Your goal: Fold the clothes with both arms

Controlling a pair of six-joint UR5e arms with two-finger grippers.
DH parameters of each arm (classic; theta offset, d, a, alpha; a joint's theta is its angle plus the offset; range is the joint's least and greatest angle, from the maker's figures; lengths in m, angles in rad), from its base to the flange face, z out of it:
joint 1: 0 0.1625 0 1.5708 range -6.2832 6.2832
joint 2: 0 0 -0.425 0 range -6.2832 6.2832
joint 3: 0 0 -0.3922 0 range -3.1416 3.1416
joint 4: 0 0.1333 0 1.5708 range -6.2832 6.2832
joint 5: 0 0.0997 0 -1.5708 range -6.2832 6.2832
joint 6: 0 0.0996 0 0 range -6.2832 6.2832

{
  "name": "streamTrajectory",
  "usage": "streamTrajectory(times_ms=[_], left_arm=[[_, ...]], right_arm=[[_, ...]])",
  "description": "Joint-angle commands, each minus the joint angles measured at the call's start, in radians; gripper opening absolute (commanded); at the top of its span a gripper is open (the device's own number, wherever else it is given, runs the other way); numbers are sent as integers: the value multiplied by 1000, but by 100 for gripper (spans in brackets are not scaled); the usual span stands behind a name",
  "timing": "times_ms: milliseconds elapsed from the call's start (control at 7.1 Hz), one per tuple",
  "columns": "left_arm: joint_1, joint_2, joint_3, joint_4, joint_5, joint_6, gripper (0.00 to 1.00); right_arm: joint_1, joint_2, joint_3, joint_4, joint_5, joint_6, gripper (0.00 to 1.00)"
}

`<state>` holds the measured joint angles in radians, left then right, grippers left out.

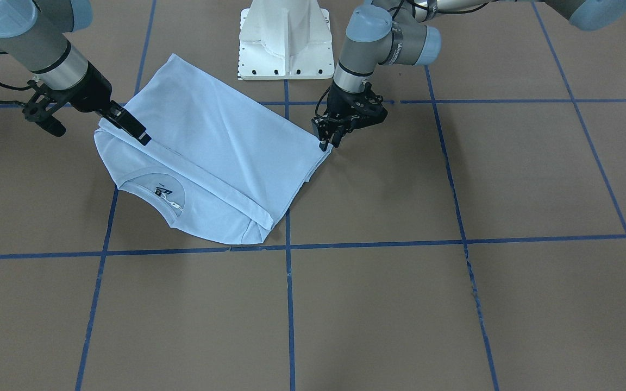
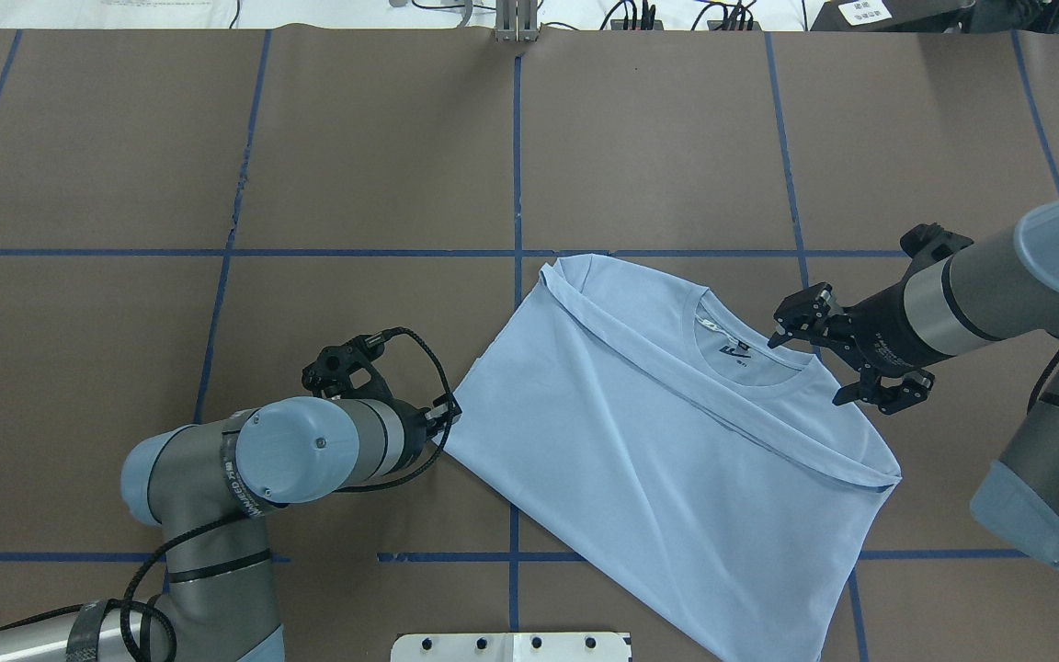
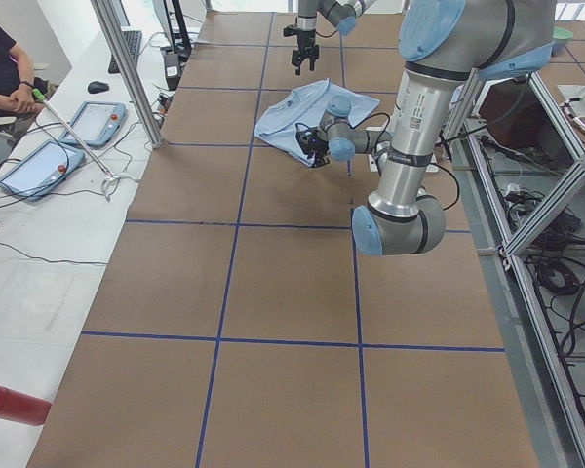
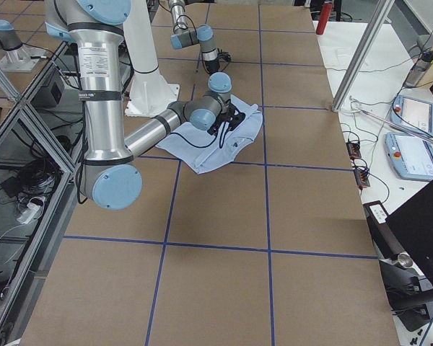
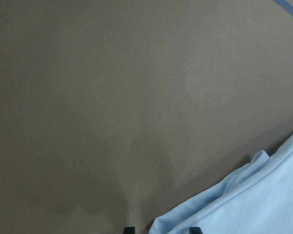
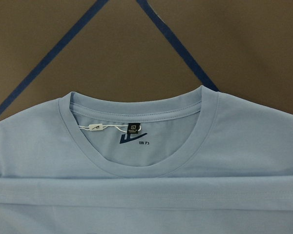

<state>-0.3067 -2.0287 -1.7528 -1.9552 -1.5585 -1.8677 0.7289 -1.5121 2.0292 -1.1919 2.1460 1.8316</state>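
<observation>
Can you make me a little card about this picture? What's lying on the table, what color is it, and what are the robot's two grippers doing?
Thing: T-shirt, light blue, partly folded
Lies on: brown table with blue tape lines
Collar: round, with a label inside
Left gripper: at the shirt's corner, cloth between its parted fingers
Right gripper: open, over the shoulder beside the collar

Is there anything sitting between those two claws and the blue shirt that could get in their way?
Nothing visible does. The left gripper is at the edge of the T-shirt, and the right gripper is at its shoulder beside the collar. Only brown table lies around.
</observation>
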Motion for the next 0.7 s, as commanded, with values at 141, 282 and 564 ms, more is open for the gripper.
streamTrajectory(times_ms=[141, 282, 564], left_arm=[[-46, -4, -3, 16, -5, 40, 0], [-107, 5, -43, 113, -14, 199, 0], [-185, 2, -44, 138, -14, 326, 0]], right_arm=[[-2, 1, -3, 0, 0, 0, 100], [-2, 3, -4, 0, -5, 0, 100], [-8, 19, -6, 5, -62, 15, 100]])
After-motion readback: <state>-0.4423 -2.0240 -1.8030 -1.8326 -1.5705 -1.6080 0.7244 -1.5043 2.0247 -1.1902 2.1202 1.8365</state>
